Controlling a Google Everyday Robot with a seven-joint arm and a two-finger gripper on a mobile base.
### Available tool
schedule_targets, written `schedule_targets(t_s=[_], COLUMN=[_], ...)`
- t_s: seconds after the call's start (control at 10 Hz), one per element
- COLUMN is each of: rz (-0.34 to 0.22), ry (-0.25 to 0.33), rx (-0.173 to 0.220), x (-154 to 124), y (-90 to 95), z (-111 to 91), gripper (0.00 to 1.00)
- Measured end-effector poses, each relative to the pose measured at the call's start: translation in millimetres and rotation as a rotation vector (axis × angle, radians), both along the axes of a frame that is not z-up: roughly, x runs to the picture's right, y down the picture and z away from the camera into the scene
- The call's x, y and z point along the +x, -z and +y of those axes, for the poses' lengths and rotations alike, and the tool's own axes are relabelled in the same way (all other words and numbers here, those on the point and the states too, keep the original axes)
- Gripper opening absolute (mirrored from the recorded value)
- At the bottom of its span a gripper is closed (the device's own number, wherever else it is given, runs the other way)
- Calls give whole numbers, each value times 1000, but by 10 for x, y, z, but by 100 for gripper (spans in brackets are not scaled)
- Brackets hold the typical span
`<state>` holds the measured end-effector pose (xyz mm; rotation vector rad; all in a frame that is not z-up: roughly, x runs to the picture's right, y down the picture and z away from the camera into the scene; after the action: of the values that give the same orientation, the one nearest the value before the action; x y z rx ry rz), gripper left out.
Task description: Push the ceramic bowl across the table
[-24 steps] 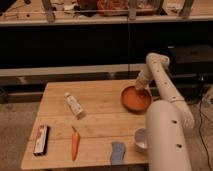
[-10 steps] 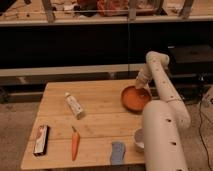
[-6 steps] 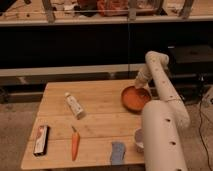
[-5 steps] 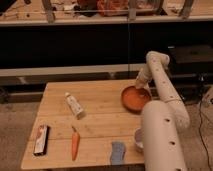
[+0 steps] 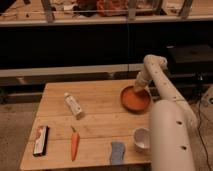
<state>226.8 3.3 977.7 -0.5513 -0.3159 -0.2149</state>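
Hand (image 5: pixel 138 88) at ceramic bowl's (image 5: pixel 136 100) far rim, on table (image 5: pixel 100 107)

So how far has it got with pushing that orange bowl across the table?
Done: the gripper has reached the ceramic bowl and sits at its far rim. In hand: the push seems barely begun. Left: nearly all the travel, since the bowl sits near the table's right edge.

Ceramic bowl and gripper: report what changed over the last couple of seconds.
No visible change. The gripper stays at the far rim of the ceramic bowl, which has not shifted on the table. The bottle, carrot, white cup and blue cloth are unmoved.
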Motion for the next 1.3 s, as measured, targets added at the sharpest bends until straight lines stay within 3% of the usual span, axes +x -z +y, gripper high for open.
schedule_targets(t_s=[0.3,0.8,1.3], rz=[-9,-74,-183], ry=[18,127,266], rx=[8,37,39], x=[-75,-535,-1309], y=[-35,27,173], z=[49,290,380], gripper=[8,8,8])
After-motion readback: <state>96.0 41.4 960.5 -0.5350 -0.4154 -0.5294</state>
